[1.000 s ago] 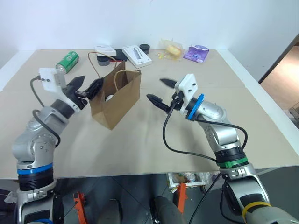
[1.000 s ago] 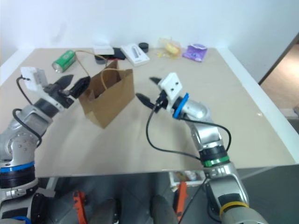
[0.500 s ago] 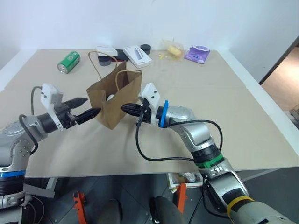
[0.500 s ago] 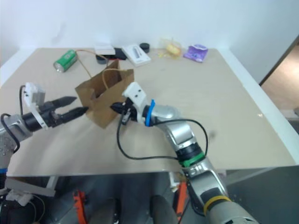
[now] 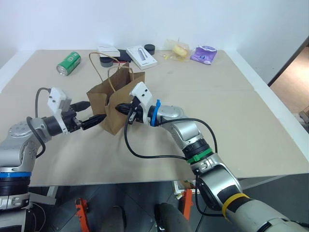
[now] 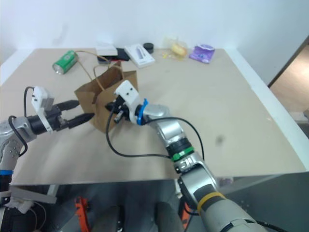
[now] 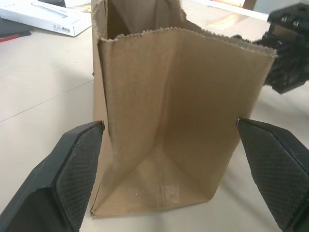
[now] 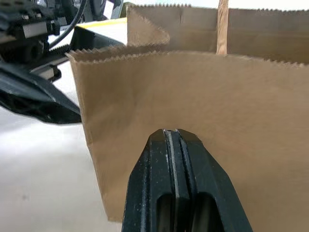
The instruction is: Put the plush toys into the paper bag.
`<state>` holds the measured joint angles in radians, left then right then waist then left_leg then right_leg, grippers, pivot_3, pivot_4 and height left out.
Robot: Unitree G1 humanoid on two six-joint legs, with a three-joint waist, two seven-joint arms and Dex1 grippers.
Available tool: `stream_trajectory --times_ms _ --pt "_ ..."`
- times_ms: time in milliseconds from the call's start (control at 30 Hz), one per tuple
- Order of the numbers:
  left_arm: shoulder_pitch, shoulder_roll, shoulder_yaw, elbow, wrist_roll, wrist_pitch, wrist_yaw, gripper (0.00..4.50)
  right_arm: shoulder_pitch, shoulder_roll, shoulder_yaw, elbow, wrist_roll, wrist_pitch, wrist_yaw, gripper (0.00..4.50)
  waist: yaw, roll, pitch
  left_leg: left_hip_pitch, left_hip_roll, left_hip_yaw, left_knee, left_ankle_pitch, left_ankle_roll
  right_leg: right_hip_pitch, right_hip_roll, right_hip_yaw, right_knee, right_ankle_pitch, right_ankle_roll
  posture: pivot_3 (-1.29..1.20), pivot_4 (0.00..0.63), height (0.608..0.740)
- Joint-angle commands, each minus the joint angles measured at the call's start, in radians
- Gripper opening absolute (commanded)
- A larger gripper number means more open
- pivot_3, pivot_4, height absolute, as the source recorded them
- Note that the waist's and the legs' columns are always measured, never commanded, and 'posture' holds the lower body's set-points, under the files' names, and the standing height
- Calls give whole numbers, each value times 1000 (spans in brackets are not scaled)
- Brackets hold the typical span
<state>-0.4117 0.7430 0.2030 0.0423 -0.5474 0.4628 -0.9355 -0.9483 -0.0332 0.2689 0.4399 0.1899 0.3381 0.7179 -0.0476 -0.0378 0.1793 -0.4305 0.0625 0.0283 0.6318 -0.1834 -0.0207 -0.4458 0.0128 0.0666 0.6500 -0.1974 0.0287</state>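
Probably a lab: beige table [image 5: 231, 111] against a plain white wall [image 5: 159, 19].

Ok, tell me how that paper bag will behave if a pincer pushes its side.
The paper bag will probably give way: its thin kraft walls are already creased and folded inward. It looks light for its size, so it may slide across the table rather than resist. Standing upright on a narrow base, it could tip. The shut right pincer already sits at its wall.
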Motion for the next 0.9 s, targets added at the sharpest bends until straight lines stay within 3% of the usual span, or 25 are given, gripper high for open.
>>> stream_trajectory --times_ms 33,733,833,900 --pt "-28 0 -10 -6 20 -30 -17 4500 -43 18 -32 -5 0 -23 -3 216 0 0 0 0 0 0 0 0 0 0 0 0 0 0 0 0 150 740" --pt "-112 -161 -80 107 162 -136 112 4500 -61 51 -44 -1 -8 -21 -11 216 0 0 0 0 0 0 0 0 0 0 0 -1 1 1 0 0 150 740" --pt "-116 -178 -55 99 138 -128 120 3711 -56 48 -46 -9 -9 -17 -8 0 0 0 0 0 0 0 0 0 0 0 0 -1 1 1 0 0 150 740" --pt "-115 -183 -48 95 127 -122 115 2893 -54 46 -46 -12 -10 -17 -7 0 0 0 0 0 0 0 0 0 0 0 0 0 1 1 1 0 150 740"
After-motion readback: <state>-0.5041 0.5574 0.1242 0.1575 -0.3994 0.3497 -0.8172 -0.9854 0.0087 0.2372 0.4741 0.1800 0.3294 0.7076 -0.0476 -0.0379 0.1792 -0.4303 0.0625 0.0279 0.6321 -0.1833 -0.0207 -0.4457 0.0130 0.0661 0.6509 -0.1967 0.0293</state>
